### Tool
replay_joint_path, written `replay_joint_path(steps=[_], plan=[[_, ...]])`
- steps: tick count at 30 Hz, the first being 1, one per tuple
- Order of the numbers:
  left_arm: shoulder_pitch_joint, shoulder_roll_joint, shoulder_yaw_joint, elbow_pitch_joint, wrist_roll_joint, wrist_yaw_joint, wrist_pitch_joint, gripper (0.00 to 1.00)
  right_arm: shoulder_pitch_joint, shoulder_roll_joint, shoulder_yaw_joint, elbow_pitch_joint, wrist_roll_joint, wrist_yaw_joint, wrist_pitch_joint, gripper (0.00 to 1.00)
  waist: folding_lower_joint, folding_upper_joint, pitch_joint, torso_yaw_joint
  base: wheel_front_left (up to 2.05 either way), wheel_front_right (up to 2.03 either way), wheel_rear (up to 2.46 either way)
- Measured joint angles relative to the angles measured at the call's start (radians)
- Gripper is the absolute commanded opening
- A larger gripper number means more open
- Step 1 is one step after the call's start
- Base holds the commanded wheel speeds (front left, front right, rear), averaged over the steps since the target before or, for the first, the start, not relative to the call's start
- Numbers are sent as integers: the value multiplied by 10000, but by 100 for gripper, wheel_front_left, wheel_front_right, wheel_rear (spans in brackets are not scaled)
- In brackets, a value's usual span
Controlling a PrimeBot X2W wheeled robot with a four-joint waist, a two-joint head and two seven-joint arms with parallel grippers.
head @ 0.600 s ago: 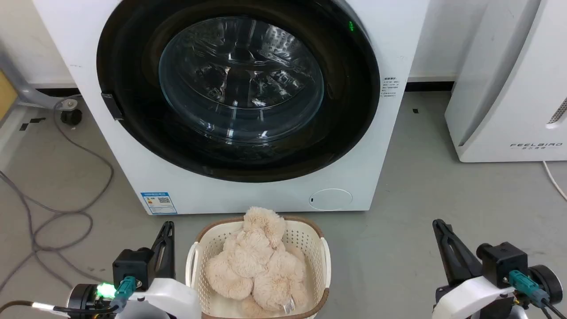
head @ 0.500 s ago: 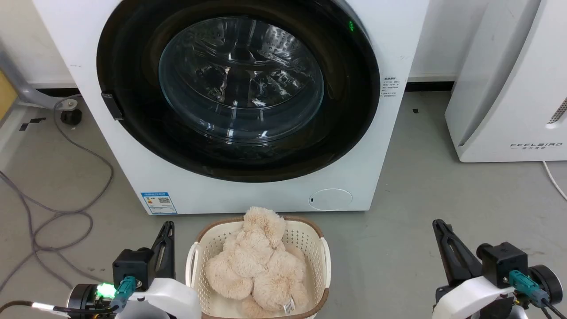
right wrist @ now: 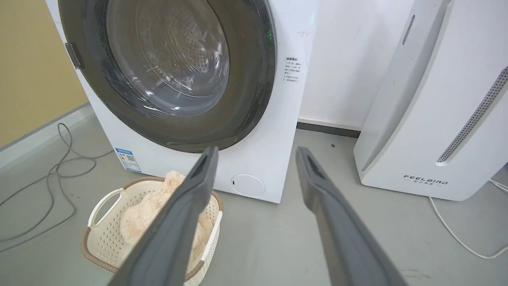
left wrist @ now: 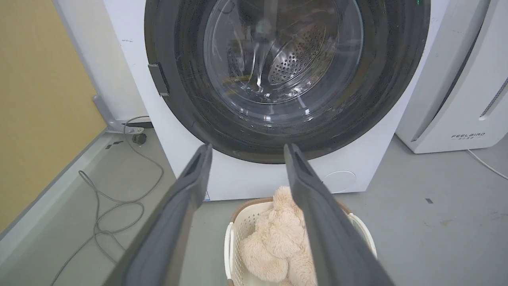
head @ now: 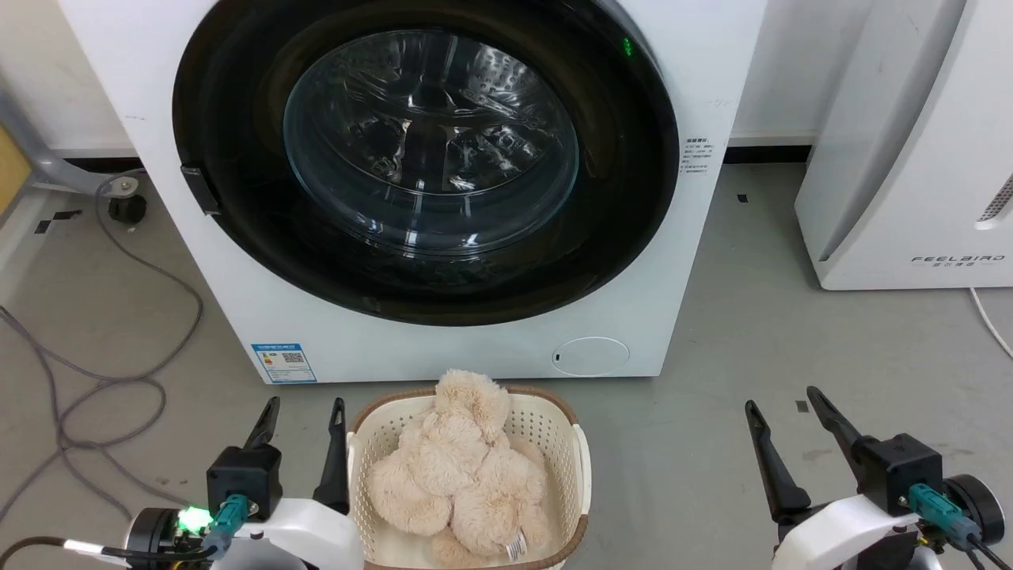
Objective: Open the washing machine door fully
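The white washing machine [head: 443, 348] stands straight ahead, its round glossy black door [head: 617, 237] lying flat against the front, a small dark tab [head: 199, 188] at the door's left edge. Behind the glass bowl [head: 431, 142] the steel drum shows. My left gripper [head: 305, 405] is open at the lower left, beside the basket and well short of the door. My right gripper [head: 779, 398] is open at the lower right above the floor. Both wrist views look at the door [left wrist: 182, 99] [right wrist: 254, 99] between spread fingers [left wrist: 190, 186] [right wrist: 198, 186].
A cream basket [head: 582, 459] holding a fluffy beige toy [head: 459, 467] sits on the floor between my grippers, just before the machine. The white FEELBIRD appliance [head: 910, 158] stands to the right. Grey cables [head: 95, 380] loop on the floor at left, near a castor [head: 127, 207].
Both grippers have gone from shut to open, their fingers now spread apart. The arms, the door and the basket have stayed put.
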Motion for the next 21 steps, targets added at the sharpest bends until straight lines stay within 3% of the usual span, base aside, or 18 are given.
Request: replay_joint_path(steps=[5,6,7,21], plan=[[-1,-2,-102,105,-12,2,-98,100,3,0,-12,81,75,0,-88,98,0,0,-2,-11,0,0,0],[-1,-2,-115,138,-38,2,-104,100,4,0,-19,96,86,0,-92,22,0,0,-3,-13,0,0,0],[-2,-4,-136,192,-94,2,-165,100,6,0,-25,136,92,0,-105,0,0,0,-4,-16,0,0,0],[-14,-4,-395,491,-282,6,-443,100,12,0,-63,313,332,0,-408,0,0,0,-8,-29,0,0,0]])
